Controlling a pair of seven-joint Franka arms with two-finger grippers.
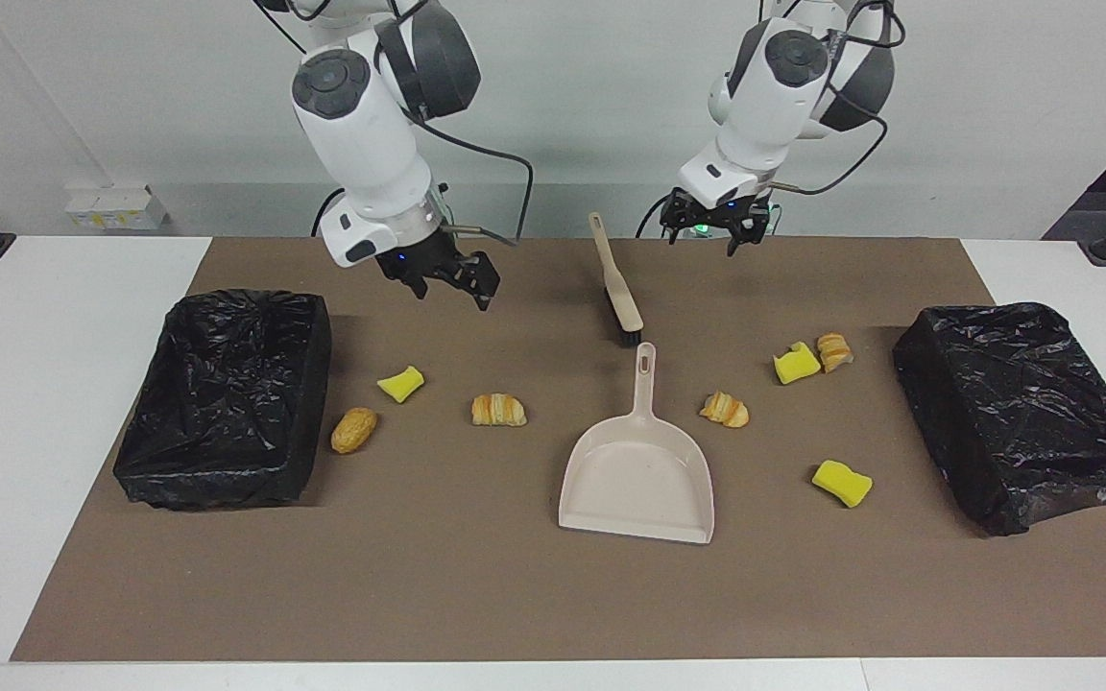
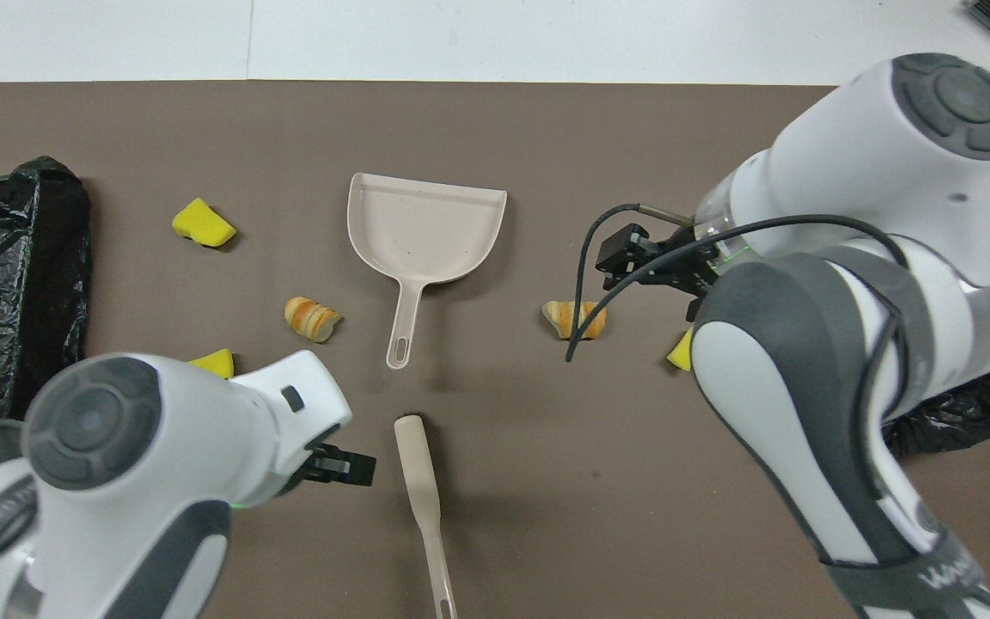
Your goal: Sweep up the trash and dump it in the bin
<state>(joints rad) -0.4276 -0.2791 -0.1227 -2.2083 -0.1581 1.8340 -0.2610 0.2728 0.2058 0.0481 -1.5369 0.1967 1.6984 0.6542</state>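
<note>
Overhead, the right arm (image 2: 847, 284) hides one bin (image 2: 950, 413) almost entirely.

White table (image 1: 63, 317), brown mat (image 1: 476, 595), dustpan (image 1: 637, 475), brush (image 1: 616, 286), two black-lined bins (image 1: 227, 398), trash (image 1: 498, 410)
</note>
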